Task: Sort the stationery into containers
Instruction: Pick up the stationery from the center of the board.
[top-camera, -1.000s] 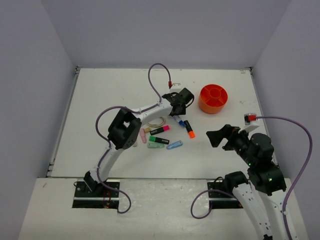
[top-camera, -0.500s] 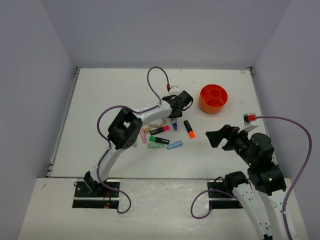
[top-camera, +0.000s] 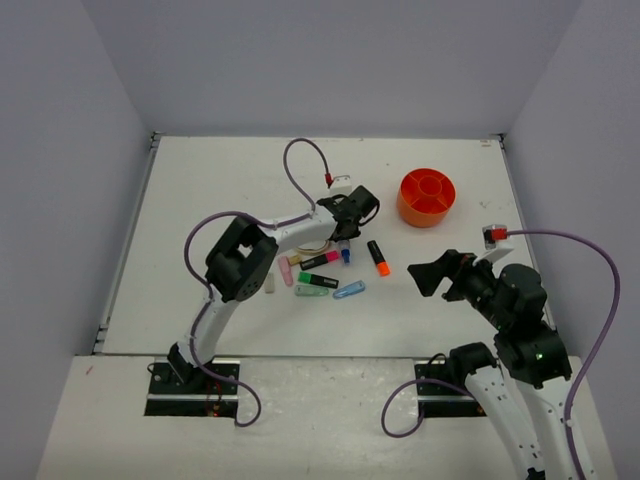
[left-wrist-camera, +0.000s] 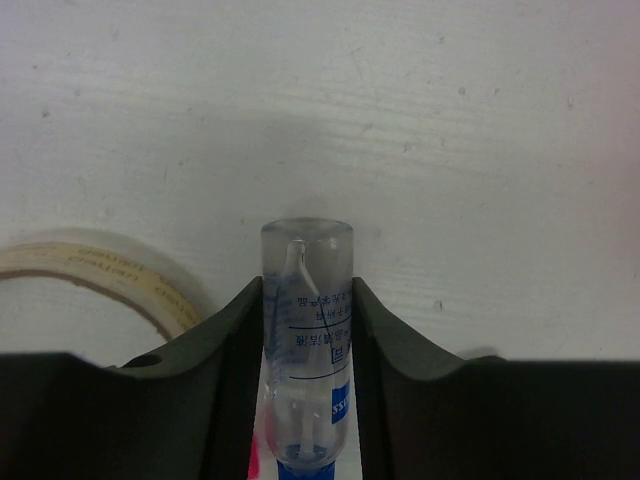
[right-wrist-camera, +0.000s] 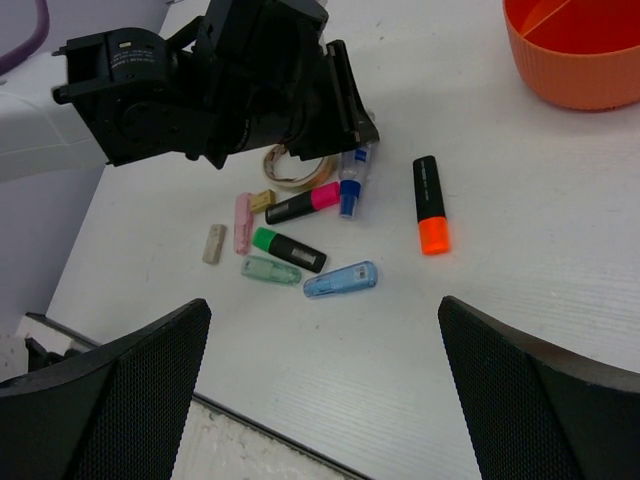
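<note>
My left gripper reaches down at the top of the stationery pile, its jaws shut on the clear body of the small blue-ended bottle, which slants down to the table. The beige tape ring lies just left of it. The orange highlighter, pink highlighter, green highlighter, blue clip, pale green clip, pink eraser and beige eraser lie on the table. The orange divided tub stands far right. My right gripper hovers open and empty, right of the pile.
The white table is walled in by grey panels at the left, back and right. The left arm's purple cable loops above the pile. A small tan piece lies beside the pink eraser.
My left gripper has shifted a little left and towards the pile, and the small clear bottle has moved with it, away from the orange highlighter. The right arm has not moved.
</note>
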